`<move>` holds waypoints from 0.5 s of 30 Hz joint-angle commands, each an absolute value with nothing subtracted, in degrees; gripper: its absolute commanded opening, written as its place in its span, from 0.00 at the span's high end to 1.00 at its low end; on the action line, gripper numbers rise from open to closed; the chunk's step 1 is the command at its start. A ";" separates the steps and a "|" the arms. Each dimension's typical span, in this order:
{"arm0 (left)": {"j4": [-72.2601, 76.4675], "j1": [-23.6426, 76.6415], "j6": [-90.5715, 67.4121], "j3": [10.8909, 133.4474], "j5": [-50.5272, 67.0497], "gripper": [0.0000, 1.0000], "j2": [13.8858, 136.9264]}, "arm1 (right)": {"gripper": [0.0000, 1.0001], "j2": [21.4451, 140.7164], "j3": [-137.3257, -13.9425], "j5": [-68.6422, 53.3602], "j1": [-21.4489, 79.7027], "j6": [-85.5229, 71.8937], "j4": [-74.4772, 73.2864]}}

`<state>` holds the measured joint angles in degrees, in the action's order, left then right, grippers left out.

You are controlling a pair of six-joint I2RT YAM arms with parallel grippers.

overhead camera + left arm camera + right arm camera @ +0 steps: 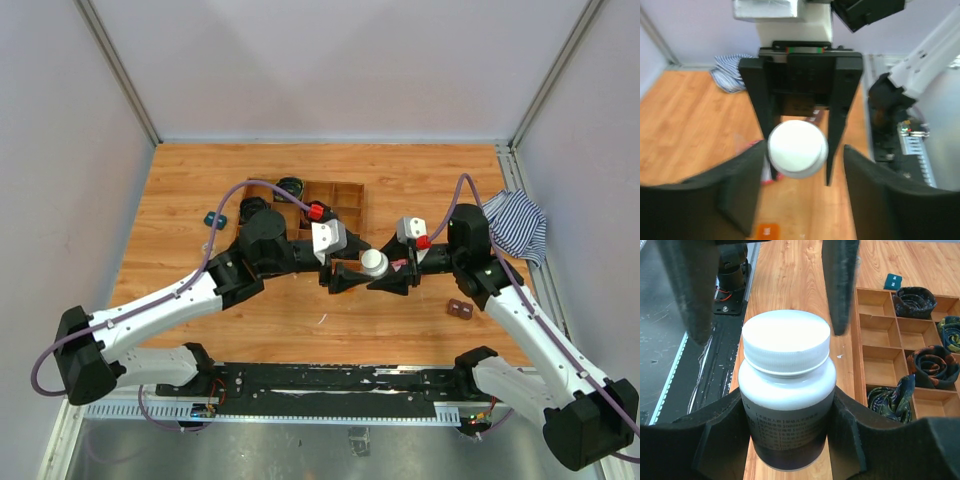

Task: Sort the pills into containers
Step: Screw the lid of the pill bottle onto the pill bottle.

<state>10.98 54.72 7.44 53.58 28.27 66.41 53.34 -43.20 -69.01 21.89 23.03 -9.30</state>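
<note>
My right gripper (392, 277) is shut on the small dark bottle with a white cap (374, 262) and holds it upright above the table's middle. In the right wrist view its pads (850, 430) press the bottle's labelled body (785, 390) from both sides. My left gripper (347, 276) faces it, open, with its fingers (737, 195) standing wide on either side of the white cap (797, 148) without touching it. A bit of the pink box (760, 147) shows under the bottle. The clear vial is on the table near the teal object.
The wooden compartment tray (345, 195) with dark coils (932, 365) stands behind the grippers. A striped cloth (517, 225) lies at the right edge. A small brown object (460, 309), a teal object (213, 219) and an orange block (767, 231) lie on the table.
</note>
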 commanded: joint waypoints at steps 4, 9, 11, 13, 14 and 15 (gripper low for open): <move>12.99 53.53 5.56 53.17 29.63 0.05 61.28 | 1.00 53.02 -44.10 -70.05 21.62 22.94 -8.79; 22.99 53.52 -6.71 46.53 22.57 0.01 55.01 | 0.99 52.93 -44.17 -70.05 21.36 22.95 -8.79; 27.70 53.53 -13.42 42.48 19.24 0.01 52.42 | 0.99 52.91 -44.16 -70.09 21.27 22.98 -8.79; 30.85 53.77 -19.52 38.96 15.20 0.01 50.90 | 0.99 52.91 -44.13 -70.06 21.28 22.95 -8.78; 30.92 54.45 -21.10 37.96 12.27 0.02 50.36 | 0.99 52.95 -44.16 -70.06 21.27 22.94 -8.79; 30.90 56.34 -21.10 37.06 8.30 0.04 49.91 | 0.99 53.04 -44.16 -70.05 21.27 22.94 -8.79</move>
